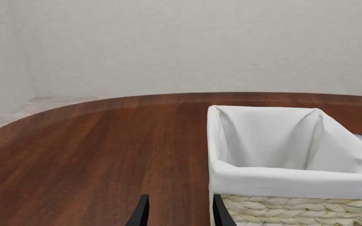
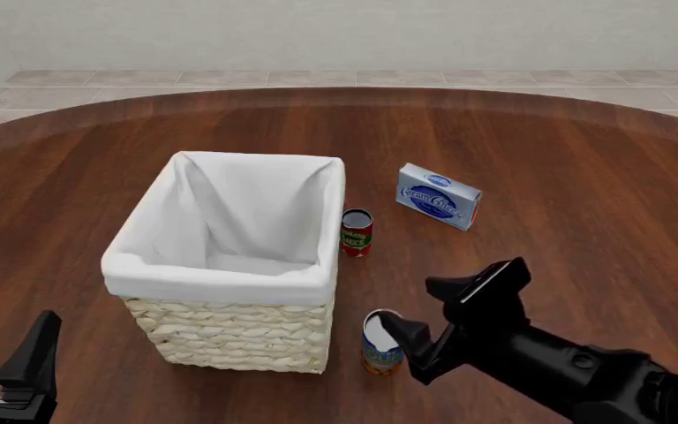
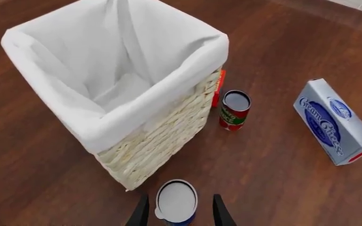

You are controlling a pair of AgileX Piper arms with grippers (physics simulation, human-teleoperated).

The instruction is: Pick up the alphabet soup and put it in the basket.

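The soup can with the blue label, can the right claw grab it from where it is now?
Probably yes. The right claw is open and already has one finger on each side of the alphabet soup, with nothing between them. The basket stands close beside the can but does not block it.

Front view looks down over the table; both wrist views share the basket (image 2: 227, 256).

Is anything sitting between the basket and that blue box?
Yes: in the front view a red-and-green can stands between the basket and the blue box, close beside the basket's side.
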